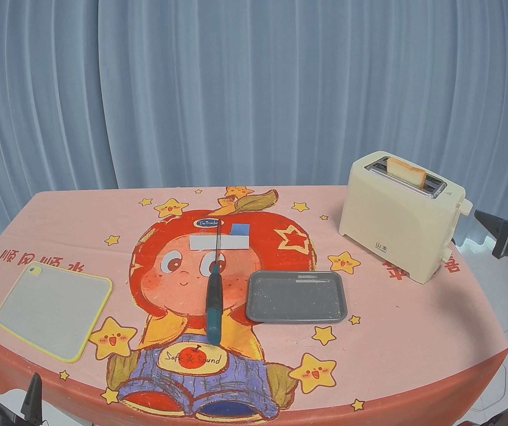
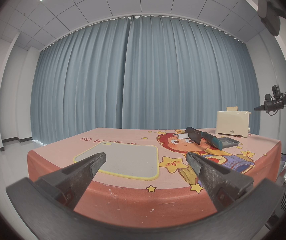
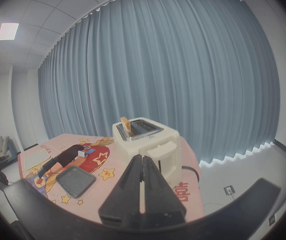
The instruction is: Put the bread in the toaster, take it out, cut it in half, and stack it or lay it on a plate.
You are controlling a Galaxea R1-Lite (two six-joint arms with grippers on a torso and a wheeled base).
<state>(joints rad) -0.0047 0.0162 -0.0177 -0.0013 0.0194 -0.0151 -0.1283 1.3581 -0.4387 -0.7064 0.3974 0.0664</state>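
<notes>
A slice of bread (image 1: 406, 171) (image 3: 126, 124) stands upright in the near slot of the cream toaster (image 1: 400, 216) (image 3: 153, 150) (image 2: 232, 123) at the table's right rear. A knife (image 1: 214, 291) (image 2: 203, 138) with a teal handle rests blade-up on a white block mid-table. Beside it lies the grey plate (image 1: 296, 296) (image 3: 75, 180) (image 2: 228, 141). The yellow-rimmed cutting board (image 1: 53, 309) (image 2: 121, 159) lies at the left front. My left gripper (image 1: 8, 380) (image 2: 144, 169) is open just off the table's front left edge. My right gripper (image 3: 142, 164) (image 1: 483, 218) is shut, off the table's right side, pointing at the toaster's lever end.
A pink cartoon tablecloth (image 1: 384, 338) covers the round-fronted table. A blue curtain (image 1: 254, 78) hangs behind it. The toaster's power cord (image 3: 191, 169) runs off the table's right side.
</notes>
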